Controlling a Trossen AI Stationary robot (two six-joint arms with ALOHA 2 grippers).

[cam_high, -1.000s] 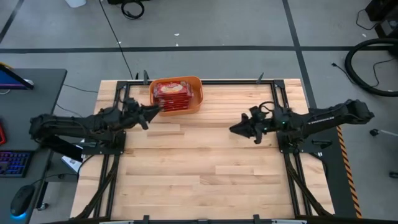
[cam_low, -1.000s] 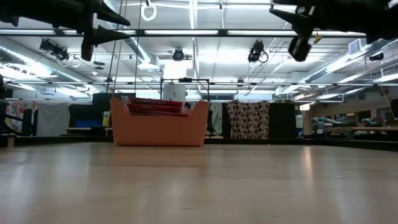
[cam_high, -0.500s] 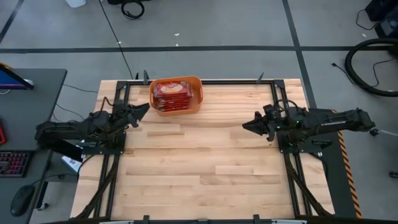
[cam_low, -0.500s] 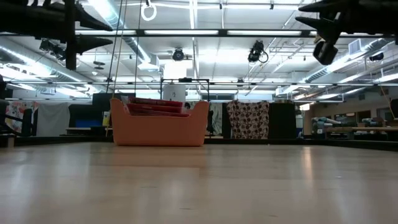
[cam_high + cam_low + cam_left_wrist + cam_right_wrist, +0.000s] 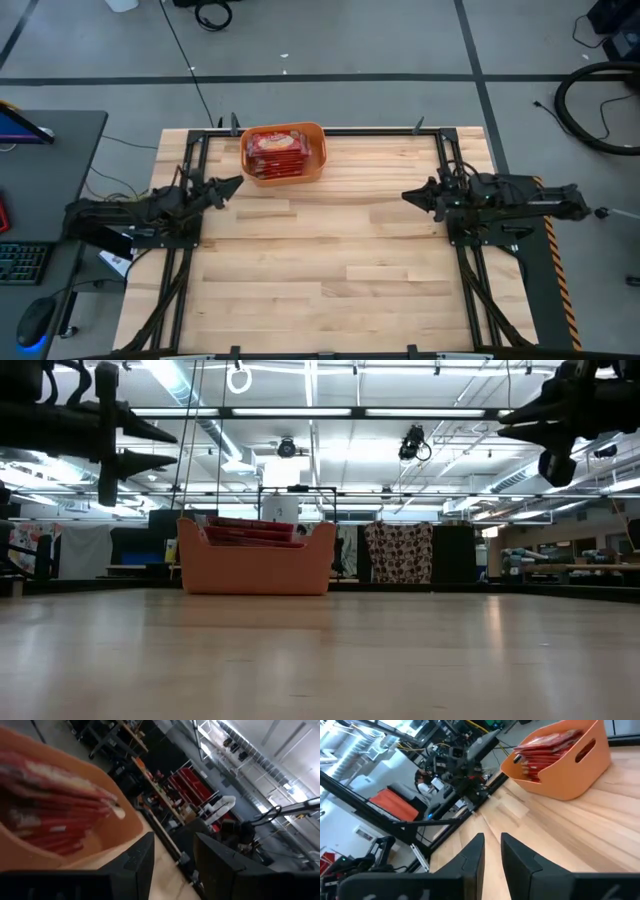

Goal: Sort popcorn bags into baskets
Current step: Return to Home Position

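Note:
The orange basket (image 5: 284, 153) stands at the table's far edge, left of centre, its flat bottom on the wood. Several red popcorn bags (image 5: 276, 150) lie stacked inside it, and their top edges show above the rim in the low view (image 5: 250, 530). My left gripper (image 5: 232, 184) hangs open above the table, to the left of the basket and nearer than it, and holds nothing. Its wrist view shows the basket wall (image 5: 115, 835) and the bags (image 5: 50, 805) close ahead. My right gripper (image 5: 408, 196) hovers over the right half of the table, its fingers a narrow gap apart and empty.
Bare wood spreads over the middle and near part of the table (image 5: 330, 270). Black frame rails (image 5: 180, 260) run along the left and right sides. A desk with a keyboard (image 5: 20, 262) stands beyond the left edge. The right wrist view shows the left arm (image 5: 470, 755) beyond the basket (image 5: 565, 770).
Both arms have drawn back. My left gripper has stayed by the basket's near-left corner and moved slightly toward the table's left edge and lower. My right gripper has moved from the table's middle toward the right edge. The basket and the bags have stayed still.

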